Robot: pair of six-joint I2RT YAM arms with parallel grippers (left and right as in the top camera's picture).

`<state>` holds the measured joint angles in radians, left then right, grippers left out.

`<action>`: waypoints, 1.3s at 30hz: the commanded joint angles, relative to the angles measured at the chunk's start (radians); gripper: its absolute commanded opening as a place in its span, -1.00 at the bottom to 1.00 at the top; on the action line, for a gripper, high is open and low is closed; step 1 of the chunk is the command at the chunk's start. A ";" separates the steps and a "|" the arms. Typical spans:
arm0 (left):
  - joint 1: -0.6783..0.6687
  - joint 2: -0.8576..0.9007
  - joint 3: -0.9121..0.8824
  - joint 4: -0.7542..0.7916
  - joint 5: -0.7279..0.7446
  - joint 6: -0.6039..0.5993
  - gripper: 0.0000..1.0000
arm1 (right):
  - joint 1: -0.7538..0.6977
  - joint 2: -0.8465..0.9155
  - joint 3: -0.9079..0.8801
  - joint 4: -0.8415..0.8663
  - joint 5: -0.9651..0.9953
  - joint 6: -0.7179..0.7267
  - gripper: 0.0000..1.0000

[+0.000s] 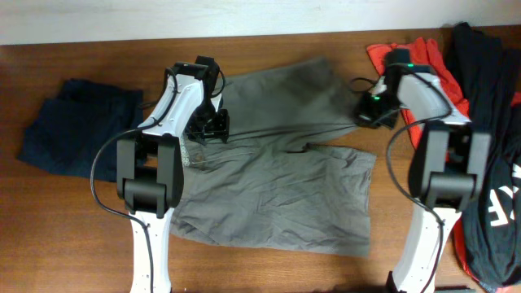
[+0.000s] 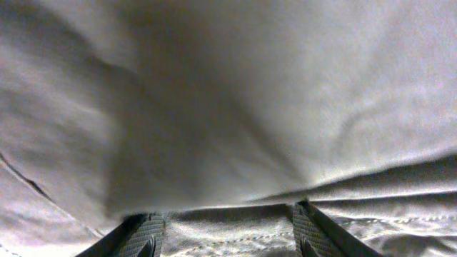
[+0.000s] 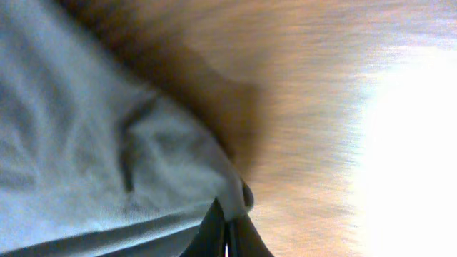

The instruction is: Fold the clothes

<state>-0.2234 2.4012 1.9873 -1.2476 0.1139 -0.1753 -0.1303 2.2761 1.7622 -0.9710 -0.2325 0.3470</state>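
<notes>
The grey-olive shorts (image 1: pixel 277 179) lie spread on the wooden table (image 1: pixel 65 236), both wide legs pointing right. My left gripper (image 1: pixel 207 124) is down on the waistband end at the left. In the left wrist view its fingers (image 2: pixel 228 232) stand wide apart, with stitched fabric (image 2: pixel 235 107) lying between and beyond them. My right gripper (image 1: pixel 368 110) is at the hem corner of the far leg. In the right wrist view its fingers (image 3: pixel 230 228) are shut on a corner of the grey cloth (image 3: pixel 86 143), just above the wood.
A dark navy garment (image 1: pixel 69 122) lies crumpled at the far left. An orange-red garment (image 1: pixel 419 53) lies at the back right behind my right arm. A black garment with white lettering (image 1: pixel 496 138) runs down the right edge.
</notes>
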 commanded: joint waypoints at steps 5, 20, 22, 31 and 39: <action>0.014 0.045 -0.010 0.000 -0.036 0.013 0.17 | -0.083 -0.062 -0.012 -0.069 0.114 0.022 -0.89; 0.017 -0.070 0.210 -0.145 -0.096 0.104 0.25 | -0.131 -0.412 -0.010 -0.246 0.172 -0.109 -0.19; 0.017 -0.106 0.210 -0.159 -0.096 0.090 0.26 | -0.129 -0.468 -0.010 -0.291 0.185 -0.134 -0.14; 0.017 -0.230 0.210 -0.325 -0.096 0.056 0.26 | -0.123 -0.640 -0.010 -0.502 0.185 -0.160 -0.11; 0.017 -0.354 0.196 -0.441 -0.104 0.026 0.26 | -0.067 -0.728 -0.019 -0.632 0.185 -0.167 -0.13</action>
<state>-0.2131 2.1349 2.1784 -1.6814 0.0246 -0.1242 -0.2375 1.6001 1.7500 -1.5906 -0.0673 0.1867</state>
